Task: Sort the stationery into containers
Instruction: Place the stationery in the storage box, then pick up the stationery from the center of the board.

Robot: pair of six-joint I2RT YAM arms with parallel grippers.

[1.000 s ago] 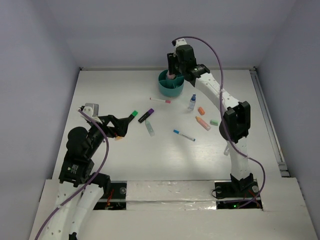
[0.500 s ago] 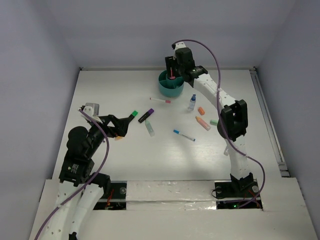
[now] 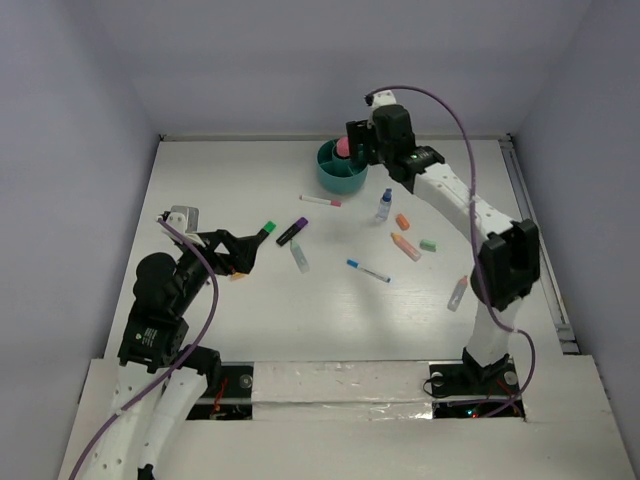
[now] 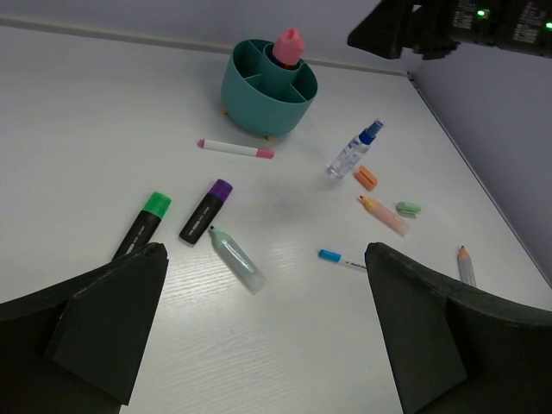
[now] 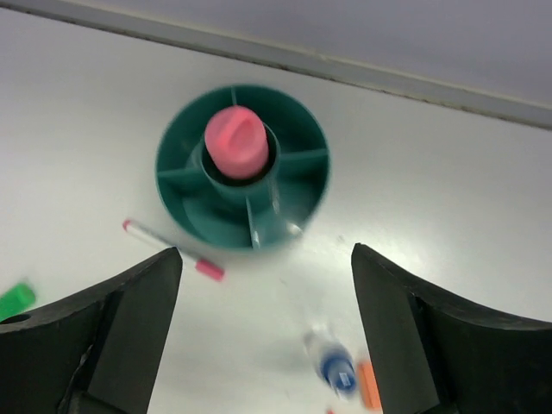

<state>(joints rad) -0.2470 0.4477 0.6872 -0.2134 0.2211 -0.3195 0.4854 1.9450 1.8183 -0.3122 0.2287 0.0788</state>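
Right hand (image 5: 266,252) hangs above the cup (image 4: 250,99), fingers spread wide and nothing between them. No grip there. The cup sits near the far edge of the desk (image 4: 78,103), about midway along it. Standing upright in its round centre well is the pink bottle (image 5: 235,142), cap poking above the rim. That well looks like the snug spot for it, since the walls around it keep it from tipping. The wedge compartments around it look empty, though the wrist view is a bit blurred. One item sorted, I'd say, and plenty to go.

Nearly everything else lies flat on the desk. The pink pen (image 4: 235,148) is just near of the cup. The green marker (image 4: 145,222), purple marker (image 4: 205,211) and pale highlighter (image 4: 235,259) cluster toward the left. The spray bottle (image 4: 352,153) stands upright right of centre. Near it are the orange piece (image 4: 366,178), orange highlighter (image 4: 385,215) and green piece (image 4: 407,208). The blue pen (image 4: 342,260) is mid-desk, and the pencil (image 4: 465,266) lies out by the right edge.

Left hand (image 4: 266,259) is wide open too, empty, high over the near-left part of the desk and facing the markers. That seems a ready stance for the green or purple one. The long items will need standing on end to fit those wedges.
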